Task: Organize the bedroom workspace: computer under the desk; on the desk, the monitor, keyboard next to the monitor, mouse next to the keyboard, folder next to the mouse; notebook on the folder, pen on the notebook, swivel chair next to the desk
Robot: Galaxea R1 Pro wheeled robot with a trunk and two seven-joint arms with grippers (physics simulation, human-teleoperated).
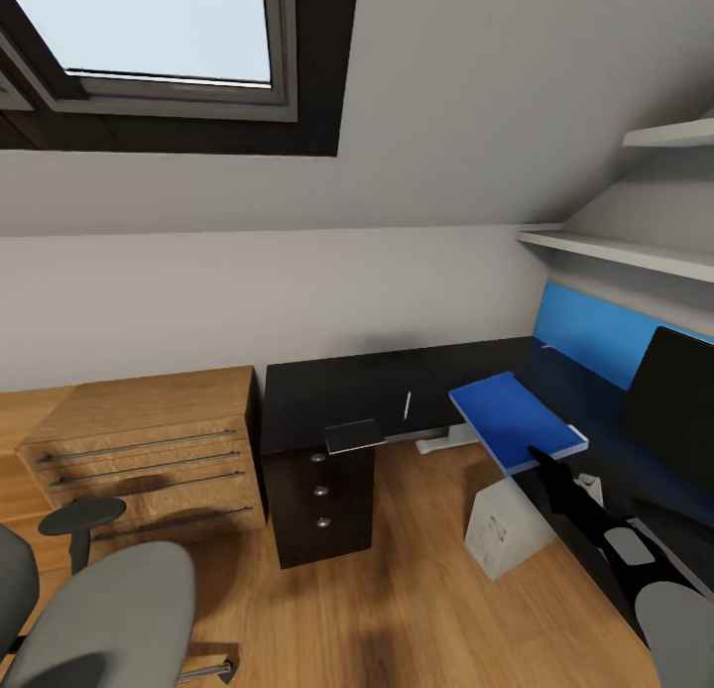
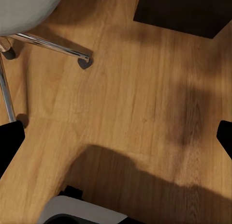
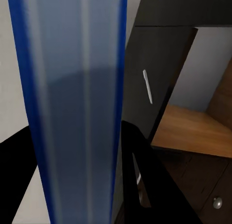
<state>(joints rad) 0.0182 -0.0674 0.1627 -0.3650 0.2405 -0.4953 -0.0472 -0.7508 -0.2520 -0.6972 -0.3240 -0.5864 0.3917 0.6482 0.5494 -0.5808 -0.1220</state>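
My right gripper [image 1: 540, 458] is shut on the blue folder [image 1: 514, 418], holding it flat above the inner corner of the black L-shaped desk [image 1: 327, 396]. In the right wrist view the folder [image 3: 77, 103] stands edge-on between the dark fingers [image 3: 140, 156]. A white pen [image 1: 408, 403] [image 3: 148, 86] lies on the desk. A dark notebook [image 1: 354, 435] rests at the desk's front edge. The black monitor [image 1: 672, 410] stands at the right. A white computer tower [image 1: 508, 529] leans on the floor beneath the desk. The grey swivel chair [image 1: 99, 609] is at the lower left. My left gripper [image 2: 116, 141] is open over the floor.
A wooden dresser [image 1: 149, 450] stands against the wall left of the desk. The desk's black drawer unit [image 1: 319, 510] reaches the floor. Wall shelves [image 1: 620, 252] hang at the upper right under the sloped ceiling. The chair's chrome leg and caster [image 2: 84, 62] lie near my left gripper.
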